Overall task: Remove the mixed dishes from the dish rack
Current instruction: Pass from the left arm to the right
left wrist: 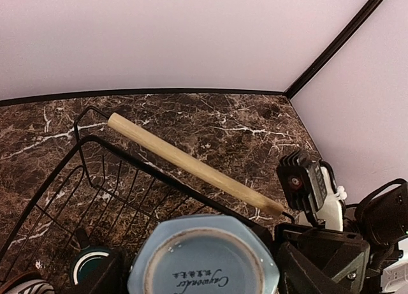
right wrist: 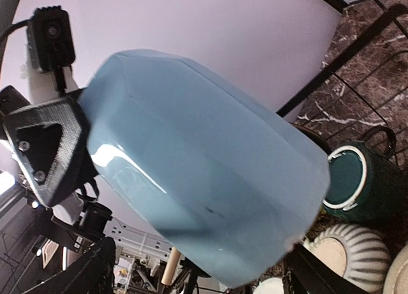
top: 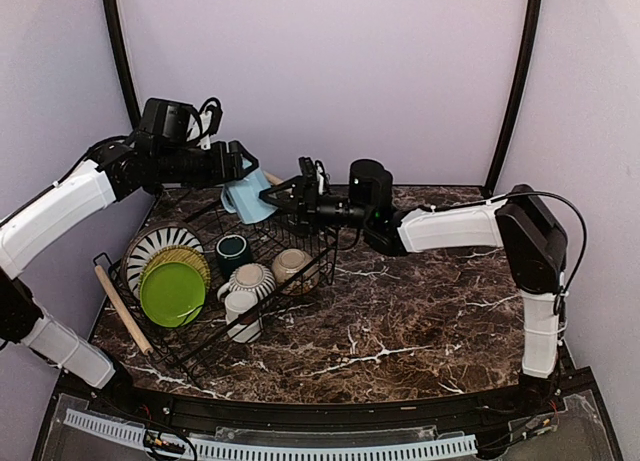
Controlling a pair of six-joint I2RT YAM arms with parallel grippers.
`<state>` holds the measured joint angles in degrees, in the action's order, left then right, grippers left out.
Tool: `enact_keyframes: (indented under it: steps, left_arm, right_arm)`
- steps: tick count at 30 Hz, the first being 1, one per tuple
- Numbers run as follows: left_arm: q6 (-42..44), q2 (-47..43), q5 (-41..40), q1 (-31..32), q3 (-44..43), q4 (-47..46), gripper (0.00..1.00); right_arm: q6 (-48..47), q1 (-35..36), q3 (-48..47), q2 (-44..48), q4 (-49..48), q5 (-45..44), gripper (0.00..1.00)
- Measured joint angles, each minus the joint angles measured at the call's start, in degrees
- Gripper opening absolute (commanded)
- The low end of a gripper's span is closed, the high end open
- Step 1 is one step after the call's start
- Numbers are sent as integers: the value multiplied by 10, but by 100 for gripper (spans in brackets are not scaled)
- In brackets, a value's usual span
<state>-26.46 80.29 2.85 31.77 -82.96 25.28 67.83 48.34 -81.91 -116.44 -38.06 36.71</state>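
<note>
Passing the light blue cup (top: pixel 247 198) above the dish rack (top: pixel 122 309), we pinch it in the left gripper (top: pixel 240 171) until the right gripper (top: pixel 283 194), grip unclear, seats squarely.

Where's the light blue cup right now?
In the top view the light blue cup hangs above the far end of the dish rack, left of centre, held in the left gripper, with the right gripper close on its right.
</note>
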Motion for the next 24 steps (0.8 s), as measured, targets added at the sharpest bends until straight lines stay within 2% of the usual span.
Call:
enact_keyframes:
  steps: [5,11,15,24]
  left_arm:
    - [-10,-2,5,-2,19,-34,10]
    - [-27,-19,0,-8,59,-83,6]
    - [-45,-38,3,-9,94,-129,6]
    - [-128,-96,-2,-16,160,-267,7]
  right_arm:
    - [68,-1,-9,-21,-88,3,73]
    - [156,-5,-22,-69,-180,-3,44]
    - [190,-5,-37,-84,-217,-5,34]
    - [221,-4,-93,-91,-285,15,0]
